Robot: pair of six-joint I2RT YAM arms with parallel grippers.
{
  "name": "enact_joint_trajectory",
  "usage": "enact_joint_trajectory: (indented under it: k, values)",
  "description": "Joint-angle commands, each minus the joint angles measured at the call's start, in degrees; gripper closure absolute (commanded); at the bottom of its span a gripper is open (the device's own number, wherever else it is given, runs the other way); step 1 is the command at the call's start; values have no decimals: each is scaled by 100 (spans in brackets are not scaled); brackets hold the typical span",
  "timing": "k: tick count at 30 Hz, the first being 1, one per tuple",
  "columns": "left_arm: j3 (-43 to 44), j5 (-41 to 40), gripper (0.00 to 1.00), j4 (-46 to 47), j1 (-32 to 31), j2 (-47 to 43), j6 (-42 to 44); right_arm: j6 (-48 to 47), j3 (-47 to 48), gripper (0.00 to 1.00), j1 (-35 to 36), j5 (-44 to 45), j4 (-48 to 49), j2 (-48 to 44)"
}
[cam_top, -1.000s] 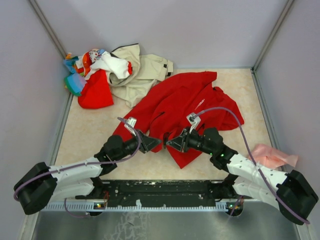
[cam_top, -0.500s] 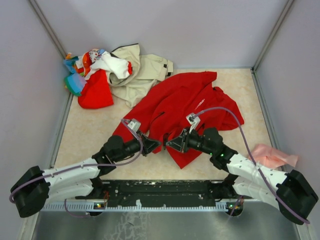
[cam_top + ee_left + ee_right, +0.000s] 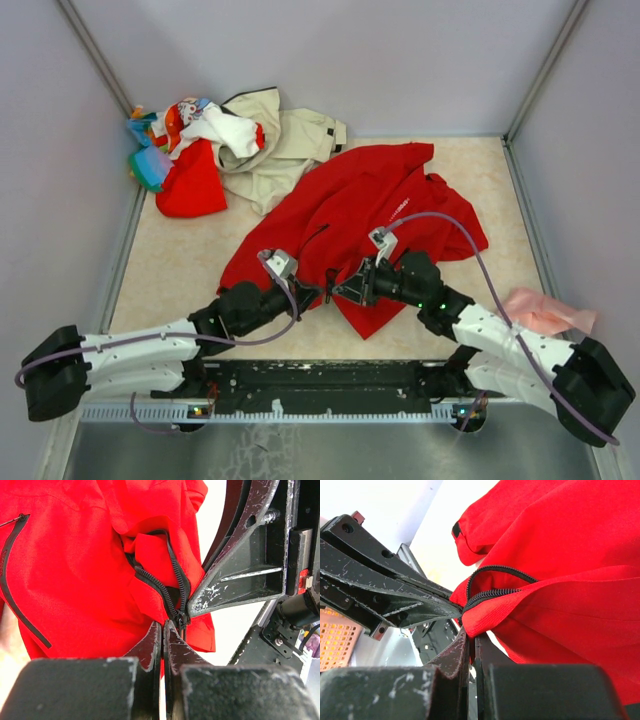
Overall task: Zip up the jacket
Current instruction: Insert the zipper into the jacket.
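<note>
The large bright red fabric jacket lies centre, hem toward six o'clock: soft, light, floppy. My left gripper and right gripper are pinched fully closed on that hem, flanking the base of the black toothed zipper, the best hold

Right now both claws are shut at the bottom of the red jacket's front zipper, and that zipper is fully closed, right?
Not quite. Left claw and right claw are shut at the bottom of the zipper of the red jacket, but it is open: the left wrist view shows its two rows of teeth apart.
</note>
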Motion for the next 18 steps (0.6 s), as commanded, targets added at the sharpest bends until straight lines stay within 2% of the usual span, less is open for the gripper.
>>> enact_joint_trajectory:
  k: [1,10,18]
  values:
    - [-18,-446,100,-635,-39,-95,247,-25,436,100,-122,350,242,-365]
    - [-251,-95,100,-229,-128,-228,443,182,264,100,-220,341,486,-419]
    - [-291,-144,100,-496,-361,-46,522,268,259,100,-380,308,522,-502]
